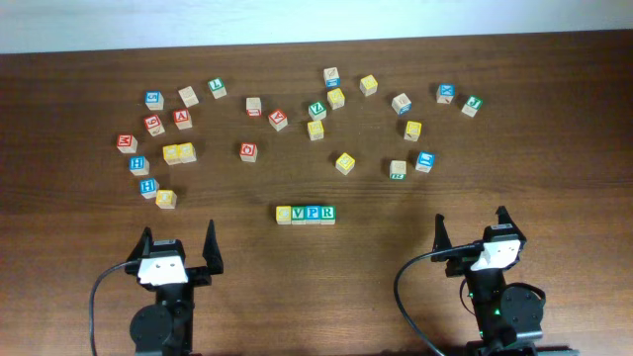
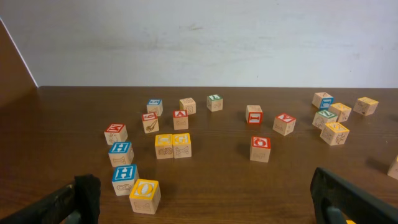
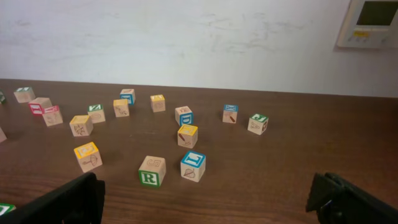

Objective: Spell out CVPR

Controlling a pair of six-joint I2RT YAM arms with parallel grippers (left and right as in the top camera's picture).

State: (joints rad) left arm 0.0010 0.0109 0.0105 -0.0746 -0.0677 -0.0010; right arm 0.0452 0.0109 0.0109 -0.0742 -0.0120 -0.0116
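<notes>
A row of four letter blocks point(image 1: 306, 214) lies in the middle of the table, side by side and touching. From left to right they are a yellow block point(image 1: 284, 214) whose letter I cannot read, a green V point(image 1: 299, 214), a blue P point(image 1: 314, 214) and a green R point(image 1: 327, 214). My left gripper point(image 1: 178, 235) is open and empty near the front edge, left of the row; it also shows in the left wrist view point(image 2: 202, 200). My right gripper point(image 1: 471, 222) is open and empty, right of the row; it also shows in the right wrist view point(image 3: 205, 199).
Several loose letter blocks lie scattered across the far half of the table point(image 1: 554, 119). A yellow O block point(image 2: 145, 195) and a blue H block point(image 2: 124, 179) lie just ahead of the left gripper. A green R block point(image 3: 152, 170) and a blue L block point(image 3: 193, 165) lie ahead of the right gripper.
</notes>
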